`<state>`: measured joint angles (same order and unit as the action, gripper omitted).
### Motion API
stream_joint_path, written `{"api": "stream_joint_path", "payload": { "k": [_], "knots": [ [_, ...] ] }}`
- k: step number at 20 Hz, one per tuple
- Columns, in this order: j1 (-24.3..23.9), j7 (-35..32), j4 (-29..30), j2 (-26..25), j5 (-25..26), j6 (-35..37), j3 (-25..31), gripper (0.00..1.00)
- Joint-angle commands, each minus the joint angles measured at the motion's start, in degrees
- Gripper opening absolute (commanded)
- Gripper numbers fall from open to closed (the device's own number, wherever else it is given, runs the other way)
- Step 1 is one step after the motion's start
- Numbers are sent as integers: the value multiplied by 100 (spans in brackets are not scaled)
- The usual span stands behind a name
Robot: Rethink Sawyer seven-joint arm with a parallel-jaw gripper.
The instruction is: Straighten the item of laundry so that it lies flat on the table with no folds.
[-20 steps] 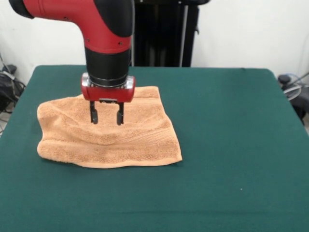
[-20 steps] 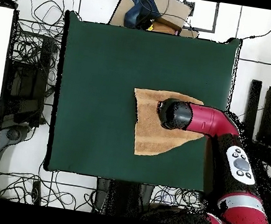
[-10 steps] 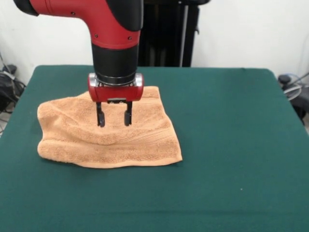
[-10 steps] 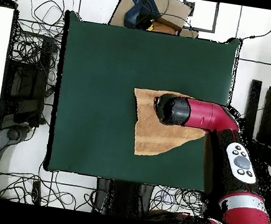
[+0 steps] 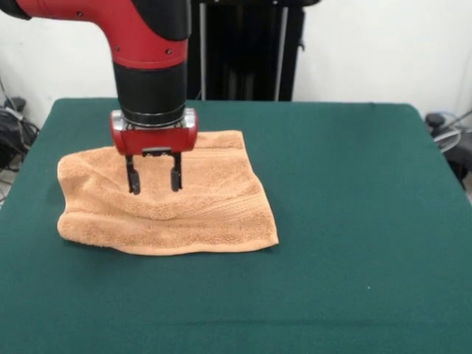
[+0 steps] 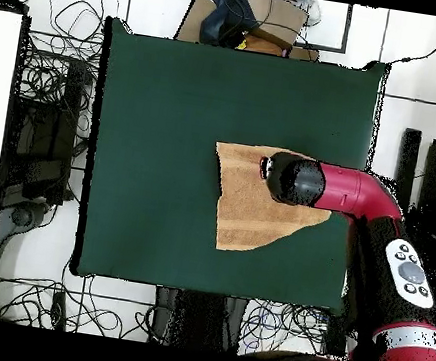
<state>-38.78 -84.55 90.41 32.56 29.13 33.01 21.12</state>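
Towel [image 5: 166, 203] sits on the tabletop [image 5: 346, 221], toward the left half in the front view and well inside the edges. It's not flat: a raised ridge runs across the middle, and the left end looks doubled over and puffy. The right front corner lies down clean; the front hem is slightly wavy.

Gripper [image 5: 154, 179] hangs vertical over the front-middle part of the towel, jaws spread, nothing between them. The tips hang well above the pile, not touching it. In the overhead view the wrist [image 6: 296, 180] covers the area below it.

My read: I'm lining up a pinch on the folded layer.

How I'd do it:
- Come straight down on the ridge or the free edge of the fold, not the flat middle. A mid-cloth pinch only makes a new peak.
- Take the top layer only. Going deep grabs both layers and drags the whole towel.
- Lift low and pull outward, away from the fold line.
- Release low so the cloth doesn't flop back.

Risk: terry grips felt, so it may bunch rather than slide.
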Motion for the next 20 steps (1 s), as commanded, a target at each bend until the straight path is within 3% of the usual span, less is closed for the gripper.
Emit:
{"api": "stream_joint_path", "payload": {
  "k": [1,10,20],
  "knots": [
    [-195,1752,-225,-301,610,593,581,100],
    [-228,2181,-495,-603,717,821,704,100],
    [-15,1783,-547,-547,673,645,608,100]
  ]
}}
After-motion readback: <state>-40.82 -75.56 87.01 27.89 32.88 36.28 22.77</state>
